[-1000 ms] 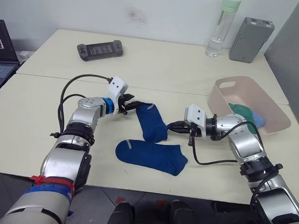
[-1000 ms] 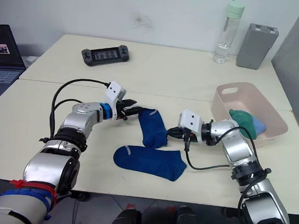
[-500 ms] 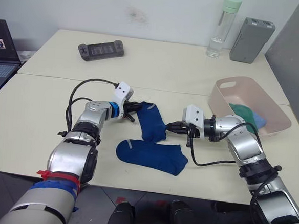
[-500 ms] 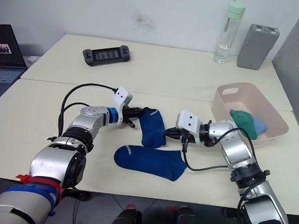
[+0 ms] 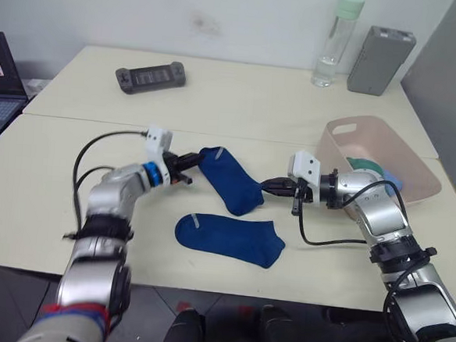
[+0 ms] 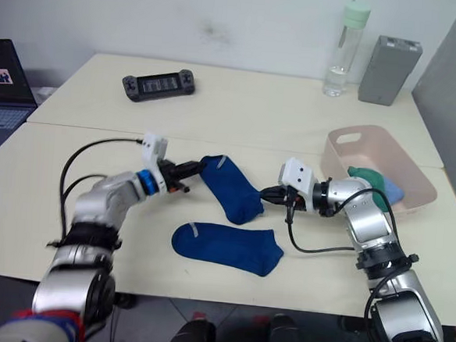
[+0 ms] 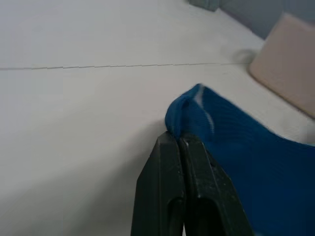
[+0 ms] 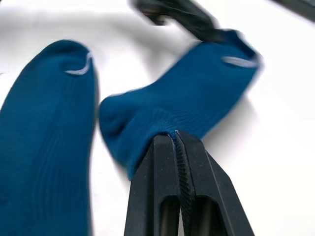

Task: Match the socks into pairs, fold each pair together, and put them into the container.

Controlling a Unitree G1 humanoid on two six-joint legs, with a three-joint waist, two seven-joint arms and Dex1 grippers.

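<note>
Lying nearest me, one dark royal blue fabric sock (image 5: 227,237) waits flat; beyond it my left gripper (image 5: 191,161) and right gripper (image 5: 274,187) pinch its twin (image 5: 229,179) by opposite ends. I should lower it flat alongside. Pale pink plastic tub (image 5: 416,172) sits far right.

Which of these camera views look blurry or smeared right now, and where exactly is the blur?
Left eye view: the left arm is smeared, the left gripper less so; the table is sharp. Right wrist view: the far end of the held dark blue sock and the dark gripper beyond it are streaked, the right gripper crisp. Left wrist view: the pink container is soft, out of focus.
</note>
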